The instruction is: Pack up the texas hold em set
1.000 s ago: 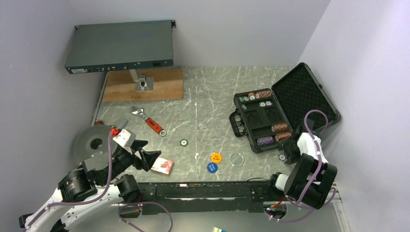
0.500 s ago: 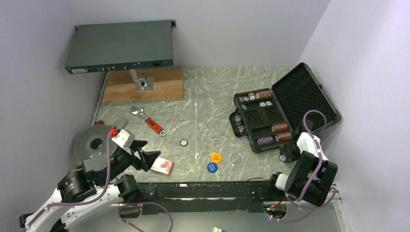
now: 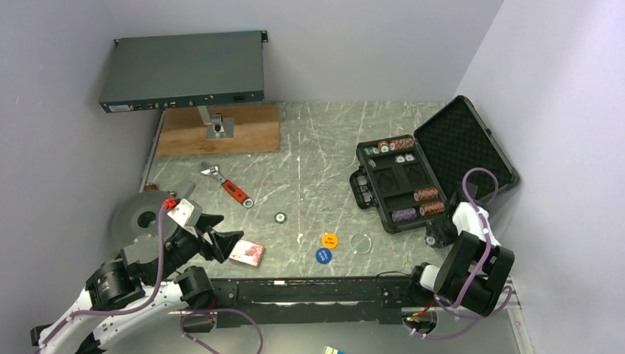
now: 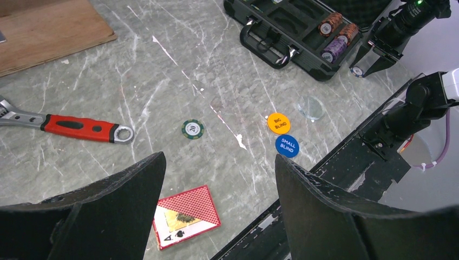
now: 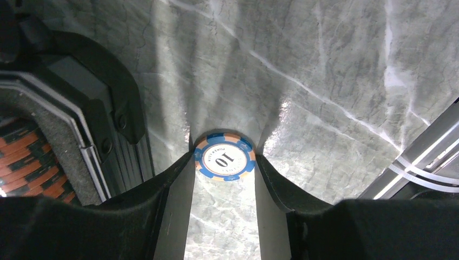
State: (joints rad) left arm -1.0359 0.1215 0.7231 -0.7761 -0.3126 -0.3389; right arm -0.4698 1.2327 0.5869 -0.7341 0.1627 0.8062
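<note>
Grey marbled table [image 3: 317, 147] between lilac walls [image 3: 332, 44]. Open black case [image 3: 461, 144] sits right; right gripper [image 5: 224, 160] pinches a chip [image 5: 224, 158] marked 10 just beside it. Left gripper [image 4: 216, 160] spread near red deck [image 4: 187, 215].

Near the table's [image 4: 216, 65] near edge, a finger [image 4: 108, 206] of the left gripper [image 4: 219, 160] hides the red card deck's [image 4: 187, 214] corner. The right wrist picture's left edge cuts off the case [image 5: 81, 97]; from above, the chip [image 5: 224, 159] is too small to make out.
</note>
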